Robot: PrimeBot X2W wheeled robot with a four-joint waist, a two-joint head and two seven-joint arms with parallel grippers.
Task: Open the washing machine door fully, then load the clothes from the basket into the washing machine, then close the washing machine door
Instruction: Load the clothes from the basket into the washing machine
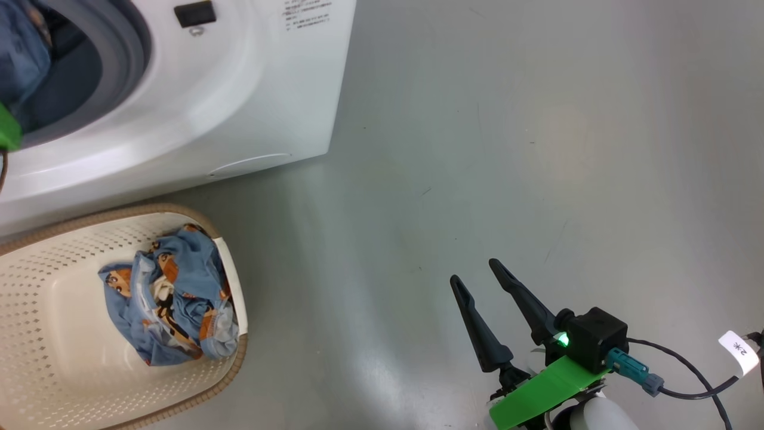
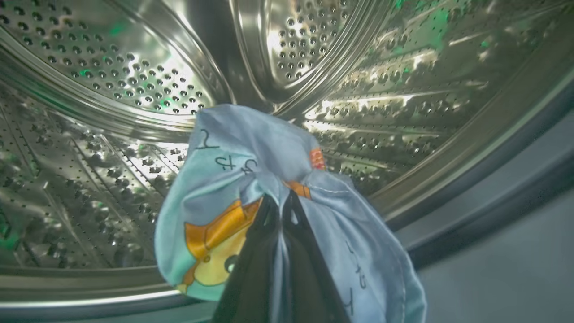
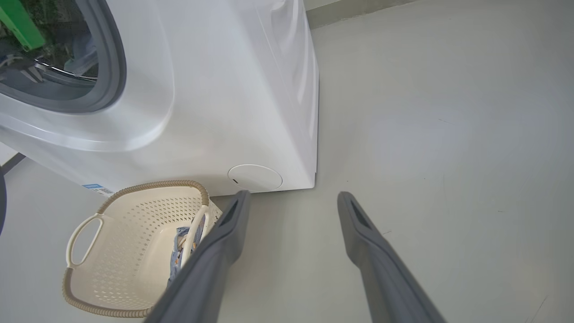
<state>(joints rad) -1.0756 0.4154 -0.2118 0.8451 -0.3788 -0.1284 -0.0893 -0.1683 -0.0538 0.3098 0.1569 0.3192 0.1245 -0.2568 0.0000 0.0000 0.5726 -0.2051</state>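
**A:** Item one, your left gripper?
**B:** Clenched on a blue garment, which bunched around its fingertips, with the steel drum just ahead of it.
**A:** Item two, your right gripper?
**B:** Fingers spread, holding nothing, above bare floor. The basket, with more clothes, sat to its left, beside the washing machine.

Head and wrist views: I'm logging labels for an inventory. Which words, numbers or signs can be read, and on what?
"2*", turned sideways, on the white tag.
Black print on the washer: too small to read.
Blue sticker low on the washer: too small to read.
Dark characters on the garment: not legible.
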